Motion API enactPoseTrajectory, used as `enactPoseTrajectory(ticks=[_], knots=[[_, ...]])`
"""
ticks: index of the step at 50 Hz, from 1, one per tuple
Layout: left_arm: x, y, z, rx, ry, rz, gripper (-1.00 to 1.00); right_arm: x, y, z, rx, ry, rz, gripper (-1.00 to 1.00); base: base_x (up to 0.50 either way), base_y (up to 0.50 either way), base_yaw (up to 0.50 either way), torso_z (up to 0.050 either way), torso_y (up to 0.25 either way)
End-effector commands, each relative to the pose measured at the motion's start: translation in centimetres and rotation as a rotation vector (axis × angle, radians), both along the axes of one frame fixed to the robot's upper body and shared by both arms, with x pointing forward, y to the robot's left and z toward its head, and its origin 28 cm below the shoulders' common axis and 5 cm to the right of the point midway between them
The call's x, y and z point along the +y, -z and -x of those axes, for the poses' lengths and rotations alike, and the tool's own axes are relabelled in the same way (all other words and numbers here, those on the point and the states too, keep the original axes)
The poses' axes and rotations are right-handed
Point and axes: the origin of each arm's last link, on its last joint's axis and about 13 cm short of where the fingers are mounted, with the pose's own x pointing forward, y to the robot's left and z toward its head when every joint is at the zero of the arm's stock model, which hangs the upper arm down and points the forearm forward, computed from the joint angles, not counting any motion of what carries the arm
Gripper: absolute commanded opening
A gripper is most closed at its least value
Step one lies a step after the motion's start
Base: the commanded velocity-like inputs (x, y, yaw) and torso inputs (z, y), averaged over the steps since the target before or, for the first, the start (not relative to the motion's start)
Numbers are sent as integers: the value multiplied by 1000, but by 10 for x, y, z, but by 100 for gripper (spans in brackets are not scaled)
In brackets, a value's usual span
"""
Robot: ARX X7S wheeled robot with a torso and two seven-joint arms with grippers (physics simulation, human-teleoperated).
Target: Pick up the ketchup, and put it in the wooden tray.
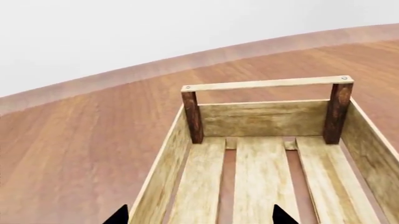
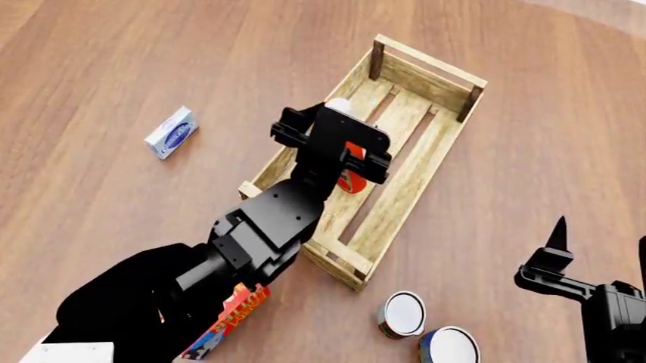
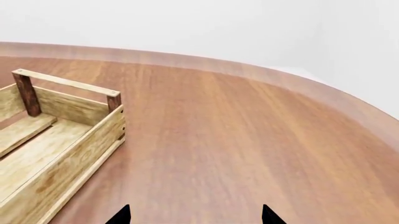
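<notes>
Your left gripper [image 2: 338,144] sits over the tray [image 2: 436,144] mid-desk, jaws spread wide, ketchup [image 2: 350,179] lying inside beneath it.

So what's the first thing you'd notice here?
The big black left arm reaching over the wooden tray in the middle of the brown table. A bit of red ketchup with its white cap shows behind that arm, over the tray. Two shiny cans stand near the tray's closest corner.
</notes>
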Motion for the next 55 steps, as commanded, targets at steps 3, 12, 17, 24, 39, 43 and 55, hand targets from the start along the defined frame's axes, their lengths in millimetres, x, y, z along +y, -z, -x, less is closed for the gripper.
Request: enactPoseTrajectory(ticks=[3,12,17,24,39,43,55], knots=[[2,0,-1,-1,-8,7,100,0,0,0,-5,-8,4,100,0,0,0,0,0],[2,-2,-2,-8,3,12,100,0,0,0,-15,-12,7,100,0,0,0,0,0],[1,-6,-3,-18,8,18,100,0,0,0,-22,-16,10,100,0,0,0,0,0],[-2,-15,-3,-38,24,36,100,0,0,-1,-35,-20,15,100,0,0,0,0,0],[-5,-33,-6,-78,47,55,100,0,0,-1,-61,-25,25,100,0,0,0,0,0],[-4,-38,-7,-88,50,56,100,0,0,-1,-68,-29,26,100,0,0,0,0,0],[-1,-47,-11,-111,49,54,100,0,0,-2,-81,-42,31,100,0,0,0,0,0]])
